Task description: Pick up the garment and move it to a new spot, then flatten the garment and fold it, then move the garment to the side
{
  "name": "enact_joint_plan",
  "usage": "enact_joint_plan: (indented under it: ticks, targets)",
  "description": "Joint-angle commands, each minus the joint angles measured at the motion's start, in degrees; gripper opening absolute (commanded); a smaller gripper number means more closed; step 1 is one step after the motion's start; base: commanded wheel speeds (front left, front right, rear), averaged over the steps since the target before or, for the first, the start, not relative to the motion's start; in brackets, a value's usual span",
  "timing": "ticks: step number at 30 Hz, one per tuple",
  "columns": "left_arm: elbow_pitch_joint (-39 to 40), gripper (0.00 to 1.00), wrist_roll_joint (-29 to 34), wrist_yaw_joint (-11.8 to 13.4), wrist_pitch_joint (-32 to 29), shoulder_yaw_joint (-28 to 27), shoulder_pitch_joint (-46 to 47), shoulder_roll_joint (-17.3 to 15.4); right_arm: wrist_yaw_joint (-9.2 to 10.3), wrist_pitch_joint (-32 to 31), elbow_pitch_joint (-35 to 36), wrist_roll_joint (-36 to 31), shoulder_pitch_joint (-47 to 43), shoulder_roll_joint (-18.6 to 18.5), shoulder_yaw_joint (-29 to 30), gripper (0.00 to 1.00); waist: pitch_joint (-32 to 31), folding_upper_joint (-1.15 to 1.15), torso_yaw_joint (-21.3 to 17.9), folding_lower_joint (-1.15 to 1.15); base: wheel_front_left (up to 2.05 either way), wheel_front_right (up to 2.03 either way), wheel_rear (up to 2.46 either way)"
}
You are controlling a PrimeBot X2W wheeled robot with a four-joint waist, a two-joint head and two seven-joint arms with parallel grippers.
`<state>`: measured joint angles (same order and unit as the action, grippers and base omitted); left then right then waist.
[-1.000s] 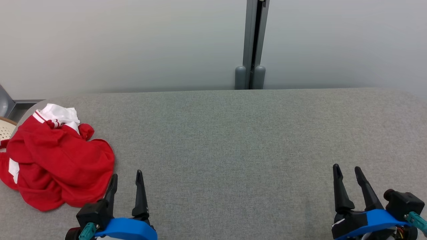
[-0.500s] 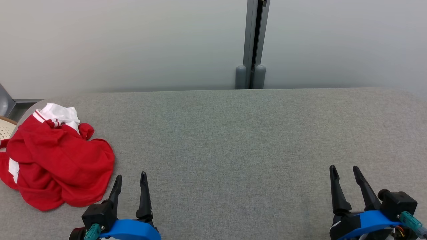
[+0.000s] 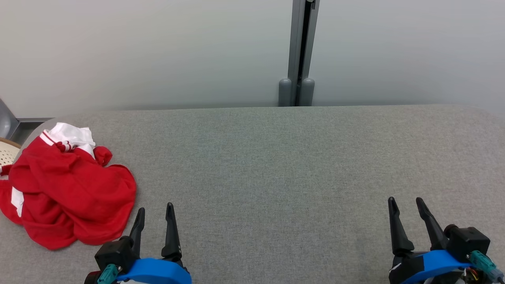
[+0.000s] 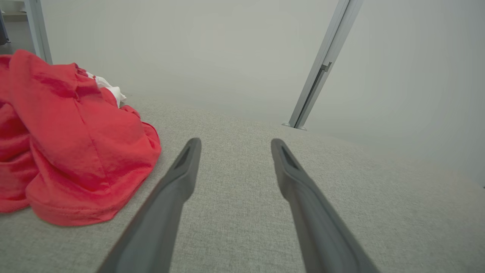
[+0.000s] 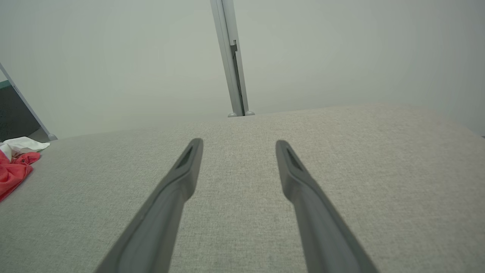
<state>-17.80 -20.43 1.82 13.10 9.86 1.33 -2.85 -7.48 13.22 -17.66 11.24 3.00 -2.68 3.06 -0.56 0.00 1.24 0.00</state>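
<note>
Crumpled red garment (image 3: 71, 193) with white trim, lying in a heap at the left end of the grey cloth-covered desk (image 3: 276, 157) and reaching its left edge. The heap is bunched, with only a slight long axis running from far to near. Its white, red-striped portion points to the far side and the bulk of red cloth lies to the near side. Left claw (image 3: 155, 207) at the near edge, just right of the garment's near hem and apart from it, fingers pointing to the far side, spread wide and holding nothing. Right claw (image 3: 404, 199) near the right end, well apart from the garment, likewise spread wide and empty. In the left wrist view the garment (image 4: 75, 151) lies left of the claw (image 4: 235, 141); in the right wrist view it (image 5: 13, 170) shows far to the left of that claw (image 5: 239, 141). A grey upright post (image 3: 296, 51) stands behind the far edge
</note>
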Motion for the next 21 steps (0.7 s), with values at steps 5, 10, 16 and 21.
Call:
enact_joint_plan:
  ticks: [5,10,16,21]
  targets:
    - [0.37,1.0,-0.05,0.6,-0.13,0.26,0.4,-0.23,-0.03,0.41,-0.19,0.12,-0.33,-0.38,-0.02,1.0,0.05,0.0,-0.03,0.0,0.0,0.0,0.0]
    - [0.38,1.0,0.13,0.74,-0.08,0.51,0.35,-0.62,-0.03,0.51,-0.24,-0.04,-0.3,-0.38,0.09,1.0,0.07,0.0,-0.08,0.0,0.0,0.0,0.0]
    - [0.36,1.0,1.11,1.12,0.26,1.28,0.96,-1.15,-0.03,0.4,-0.34,-0.41,-0.56,-0.35,0.23,1.0,0.17,0.0,0.94,0.0,0.0,0.0,0.0]
    - [0.42,1.0,2.29,1.86,0.77,1.73,1.26,-1.6,-0.03,0.22,0.11,-1.1,-0.75,-0.35,0.09,1.0,0.4,0.0,4.02,0.0,0.0,0.0,0.0]
